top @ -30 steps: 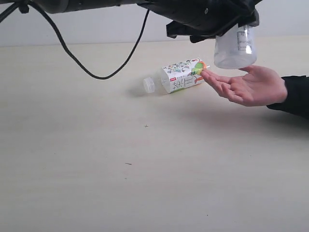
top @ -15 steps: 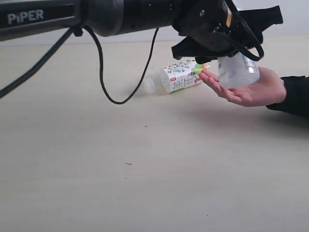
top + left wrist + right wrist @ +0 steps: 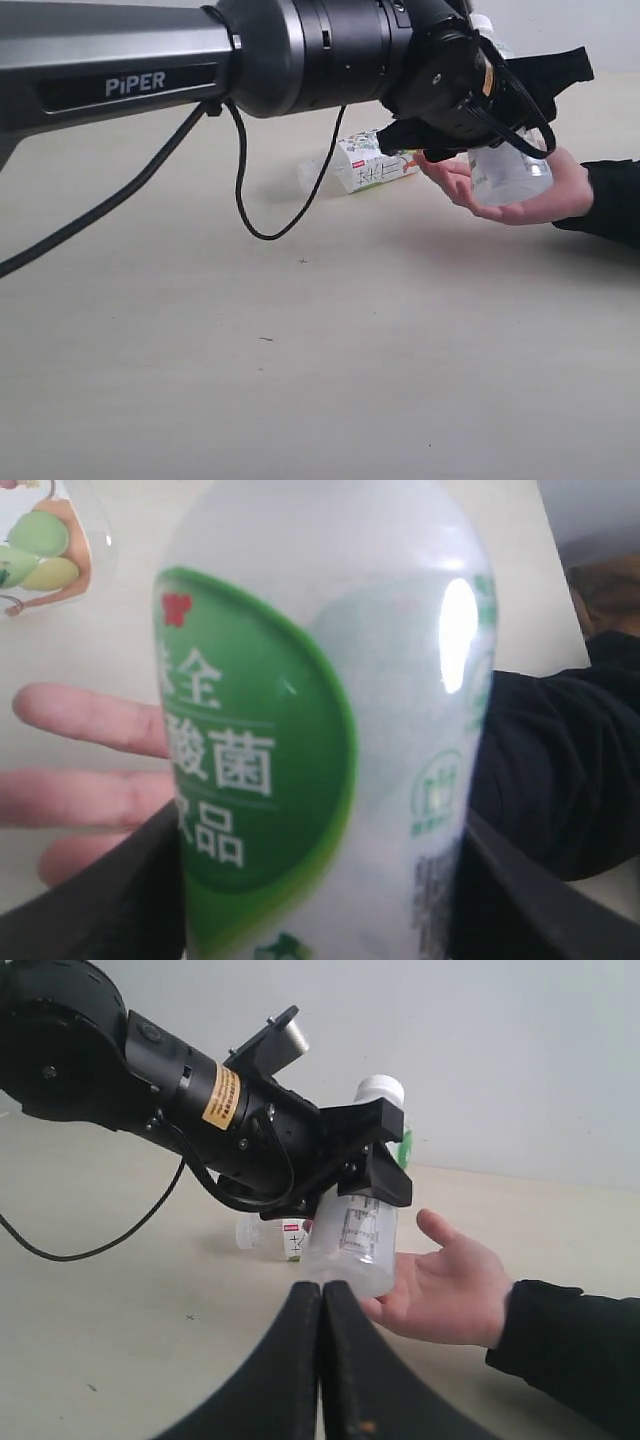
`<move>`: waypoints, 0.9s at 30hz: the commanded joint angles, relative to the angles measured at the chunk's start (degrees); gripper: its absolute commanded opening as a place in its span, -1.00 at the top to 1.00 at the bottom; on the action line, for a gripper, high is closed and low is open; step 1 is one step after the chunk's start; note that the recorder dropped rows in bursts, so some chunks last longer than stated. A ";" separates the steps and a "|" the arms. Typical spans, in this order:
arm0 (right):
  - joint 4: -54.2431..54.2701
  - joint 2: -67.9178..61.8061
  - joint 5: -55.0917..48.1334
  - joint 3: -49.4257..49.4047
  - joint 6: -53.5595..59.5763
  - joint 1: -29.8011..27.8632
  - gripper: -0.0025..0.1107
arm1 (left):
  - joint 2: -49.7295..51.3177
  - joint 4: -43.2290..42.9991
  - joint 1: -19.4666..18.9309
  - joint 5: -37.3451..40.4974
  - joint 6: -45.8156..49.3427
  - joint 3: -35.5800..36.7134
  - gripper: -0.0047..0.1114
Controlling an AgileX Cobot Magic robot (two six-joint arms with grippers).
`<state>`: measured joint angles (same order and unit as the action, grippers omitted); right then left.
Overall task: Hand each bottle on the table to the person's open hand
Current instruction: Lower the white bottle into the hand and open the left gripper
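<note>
My left gripper (image 3: 497, 108) is shut on the white bottle with the green label (image 3: 510, 172), gripping its upper part and keeping it upright. The bottle's base is close over the person's open hand (image 3: 545, 198). In the left wrist view the bottle (image 3: 320, 710) fills the frame between the dark pads (image 3: 130, 900). The squarish clear bottle with the floral label (image 3: 372, 163) lies on its side on the table (image 3: 300, 350) just behind the hand. My right gripper (image 3: 322, 1290) is shut and empty, short of the hand (image 3: 450, 1280). The two red-capped bottles are out of view.
A black cable (image 3: 255, 205) droops from the left arm down towards the table. The person's dark sleeve (image 3: 615, 200) comes in from the right edge. A pale wall (image 3: 500, 1050) stands behind the table.
The left arm has come down with the white bottle, from hanging above the open hand to close over the palm. The lying bottle has not moved.
</note>
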<state>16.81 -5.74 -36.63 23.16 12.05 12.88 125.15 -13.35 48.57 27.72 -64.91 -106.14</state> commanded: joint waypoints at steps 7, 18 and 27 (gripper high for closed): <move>-0.33 0.29 0.79 -0.17 0.14 -0.19 0.96 | 3.99 1.62 0.12 -1.76 0.42 -0.61 0.92; -0.33 0.29 0.79 -0.17 0.14 -0.19 0.96 | 6.13 5.54 -0.01 -0.85 3.35 -2.56 0.92; -0.33 0.29 0.79 -0.17 0.14 -0.19 0.96 | 8.42 8.98 -0.01 -0.03 5.10 -3.92 0.92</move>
<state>16.81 -5.74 -36.63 23.16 12.05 12.88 133.62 -5.09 48.57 27.48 -60.26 -109.68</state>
